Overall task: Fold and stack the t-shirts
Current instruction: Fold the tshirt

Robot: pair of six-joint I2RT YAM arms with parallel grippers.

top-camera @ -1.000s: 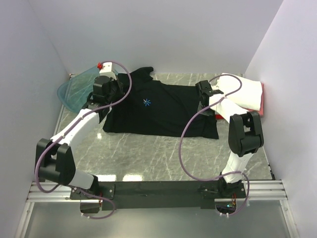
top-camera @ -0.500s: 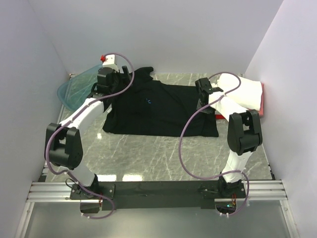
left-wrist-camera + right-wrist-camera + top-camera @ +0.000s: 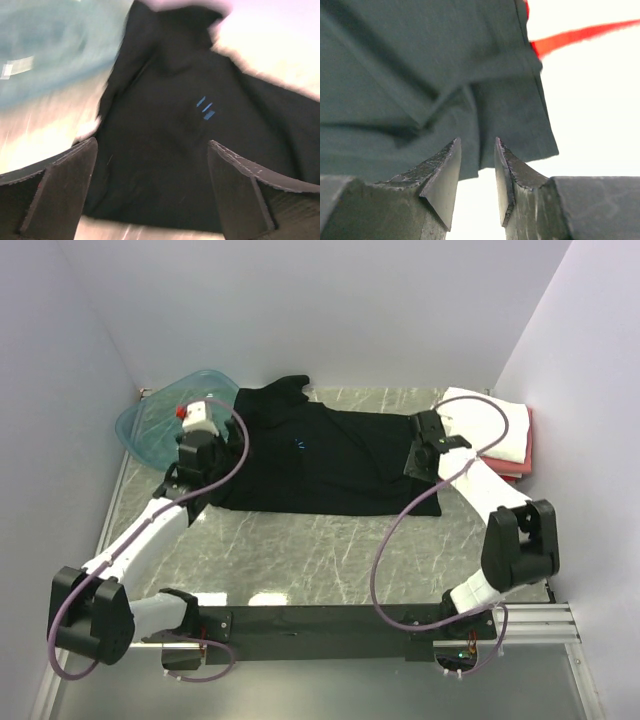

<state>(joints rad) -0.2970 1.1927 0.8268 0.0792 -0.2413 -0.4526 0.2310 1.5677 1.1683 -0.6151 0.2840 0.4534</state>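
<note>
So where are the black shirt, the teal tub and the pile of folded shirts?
black shirt (image 3: 330, 470): overhead view, middle of its front.
teal tub (image 3: 140, 430): overhead view, its left wall.
folded shirts (image 3: 503, 427): overhead view, the white one on top.

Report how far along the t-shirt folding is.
Done: folded shirts sit stacked at the far right, white on top, red showing beneath. In hand: nothing. The left gripper and right gripper hang at the edges of the black shirt, jaws open and empty. Left: the black shirt lies spread out, apparently only partly folded, and isn't on the stack.
</note>
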